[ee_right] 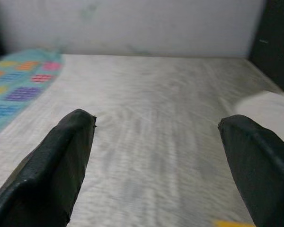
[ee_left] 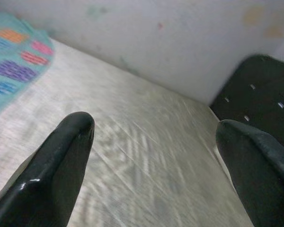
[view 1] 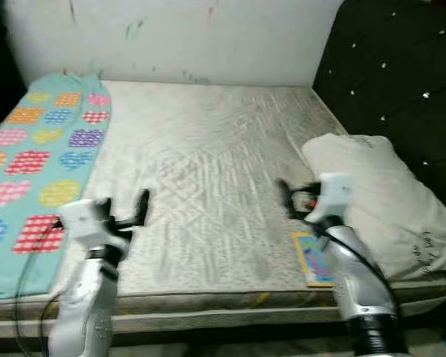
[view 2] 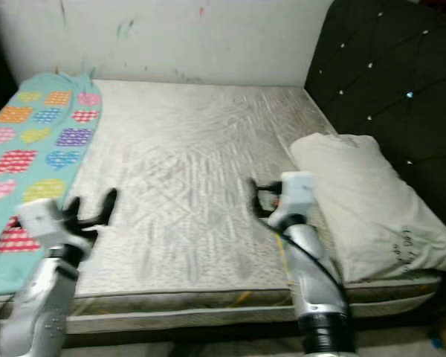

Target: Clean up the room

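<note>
A bare grey-white mattress (view 1: 208, 149) spreads out in front of me. A teal blanket (view 1: 37, 163) printed with coloured hearts lies along its left side. At the right a cream pillow (view 1: 379, 201) rests against the headboard. A thin colourful book (view 1: 314, 260) lies near the front edge beside the pillow, partly hidden by my right arm. My left gripper (view 1: 125, 207) is open over the front left of the mattress, next to the blanket's edge. My right gripper (view 1: 293, 195) is open too, just left of the pillow and above the book. Nothing is between either pair of fingers (ee_left: 61, 156).
A dark tufted headboard (view 1: 401, 67) runs along the right side. A white wall (view 1: 193, 37) with small paint marks stands behind the bed. The mattress's front edge (view 1: 208, 305) is right below my arms.
</note>
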Robot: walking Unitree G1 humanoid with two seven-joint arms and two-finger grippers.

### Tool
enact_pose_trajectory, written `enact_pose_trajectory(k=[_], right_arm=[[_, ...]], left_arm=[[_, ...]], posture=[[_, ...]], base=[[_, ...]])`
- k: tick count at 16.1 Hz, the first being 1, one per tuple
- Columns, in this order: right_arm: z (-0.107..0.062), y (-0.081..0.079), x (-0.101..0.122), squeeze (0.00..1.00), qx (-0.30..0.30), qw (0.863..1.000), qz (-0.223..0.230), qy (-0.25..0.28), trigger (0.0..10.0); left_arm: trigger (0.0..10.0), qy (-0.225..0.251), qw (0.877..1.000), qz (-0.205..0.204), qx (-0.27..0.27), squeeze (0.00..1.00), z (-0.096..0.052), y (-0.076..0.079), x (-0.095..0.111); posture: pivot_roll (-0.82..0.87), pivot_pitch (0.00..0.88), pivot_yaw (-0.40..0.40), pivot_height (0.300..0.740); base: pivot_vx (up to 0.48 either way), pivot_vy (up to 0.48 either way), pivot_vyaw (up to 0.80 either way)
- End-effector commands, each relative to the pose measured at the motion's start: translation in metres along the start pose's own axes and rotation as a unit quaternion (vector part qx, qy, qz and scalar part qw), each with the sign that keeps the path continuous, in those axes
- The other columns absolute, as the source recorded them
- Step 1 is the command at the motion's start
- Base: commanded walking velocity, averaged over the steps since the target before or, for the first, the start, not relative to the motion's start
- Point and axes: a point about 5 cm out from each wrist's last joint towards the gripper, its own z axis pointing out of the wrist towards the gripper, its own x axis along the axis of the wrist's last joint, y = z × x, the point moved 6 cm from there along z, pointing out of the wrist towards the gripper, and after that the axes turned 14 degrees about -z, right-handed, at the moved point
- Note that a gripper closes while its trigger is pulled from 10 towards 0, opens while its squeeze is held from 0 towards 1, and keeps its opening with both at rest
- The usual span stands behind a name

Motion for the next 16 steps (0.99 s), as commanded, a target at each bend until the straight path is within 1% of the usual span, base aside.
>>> enact_pose_trajectory(k=[1, 3, 6, 9, 10, 12, 15, 16], right_arm=[[-0.001, 0.013, -0.002, 0.0, -0.015, 1.0, -0.004, -0.004, 10.0], [0.002, 0.015, 0.003, 0.0, -0.015, 1.0, -0.01, 0.002, 10.0], [0.003, 0.018, 0.004, 0.0, -0.016, 1.0, -0.018, 0.005, 10.0], [0.004, 0.021, 0.008, 0.0, -0.019, 0.999, -0.029, 0.01, 10.0], [0.005, 0.02, 0.008, 0.0, -0.015, 0.999, -0.036, 0.011, 10.0], [0.007, 0.023, 0.013, 0.0, -0.015, 0.999, -0.042, 0.016, 10.0], [0.01, 0.027, 0.014, 0.0, -0.021, 0.999, -0.044, 0.017, 10.0], [0.011, 0.027, 0.014, 0.0, -0.021, 0.999, -0.045, 0.018, 10.0]], left_arm=[[10.0, -0.002, 1.0, -0.011, -0.012, 0.0, 0.003, 0.01, -0.004], [10.0, 0.004, 1.0, -0.013, -0.013, 0.0, 0.005, 0.012, -0.002], [10.0, 0.009, 0.999, -0.021, -0.026, 0.0, 0.005, 0.015, -0.001], [10.0, 0.017, 0.999, -0.021, -0.038, 0.0, 0.011, 0.019, 0.004], [10.0, 0.017, 0.999, -0.021, -0.039, 0.0, 0.012, 0.018, 0.004], [10.0, 0.022, 0.999, -0.026, -0.035, 0.0, 0.015, 0.018, 0.003], [10.0, 0.024, 0.999, -0.027, -0.04, 0.0, 0.018, 0.021, 0.003], [10.0, 0.025, 0.999, -0.024, -0.039, 0.0, 0.018, 0.02, 0.004]], posture=[[-0.01, 0.0, -0.039, 0.74], [-0.01, 0.0, -0.043, 0.74], [-0.02, 0.0, -0.044, 0.74], [-0.03, 0.0, -0.048, 0.74], [-0.04, 0.0, -0.052, 0.74], [-0.04, 0.0, -0.055, 0.74], [-0.04, 0.0, -0.056, 0.74], [-0.03, 0.0, -0.058, 0.74]], base=[[0.0, 0.0, 0.0], [0.0, 0.0, 0.0], [0.0, 0.0, 0.0], [0.406, 0.0, 0.0], [0.48, 0.0, 0.0], [0.472, 0.0, 0.0], [0.472, 0.0, 0.0], [0.442, 0.0, 0.0]])
